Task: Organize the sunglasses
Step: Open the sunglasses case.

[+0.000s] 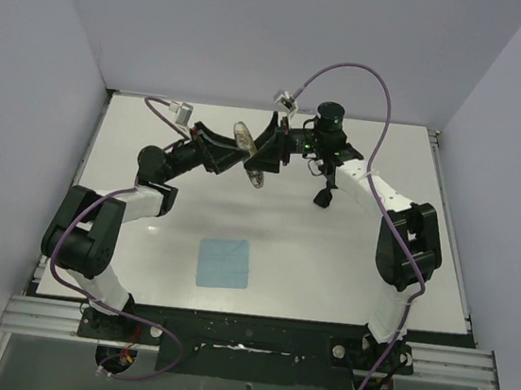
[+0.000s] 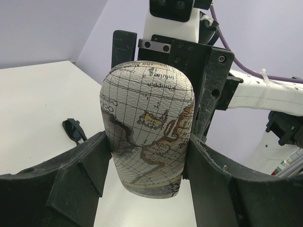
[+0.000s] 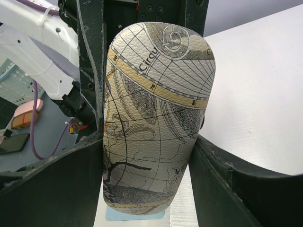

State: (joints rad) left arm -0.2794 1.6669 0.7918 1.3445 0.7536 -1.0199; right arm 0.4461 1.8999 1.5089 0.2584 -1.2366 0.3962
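Counting first: one pair of sunglasses (image 1: 323, 196), one case (image 3: 156, 118), one blue cloth (image 1: 224, 262) and two arms, all over one white table (image 1: 347, 263)

Sunglasses: all black, lying on the table right of centre toward the far side, close beside the right arm in the overhead view. Nothing is holding them. From the left wrist I see them as a small dark shape on the table, off to one side of the case

Cloth: one flat square at the near middle of the table, well apart from the sunglasses

Case: oblong, printed like an old map, lifted off the table over the far middle, between the two grippers

Left gripper (image 2: 147, 139): jaws partway apart, a finger against each long side of the case, gripping it around the middle from one broad face

Right gripper (image 3: 147, 139): likewise partway apart and clamped on the case's sides, from the opposite broad face

Each wrist camera shows the other gripper behind the case

I cannot tell whether the case is shut or ajar
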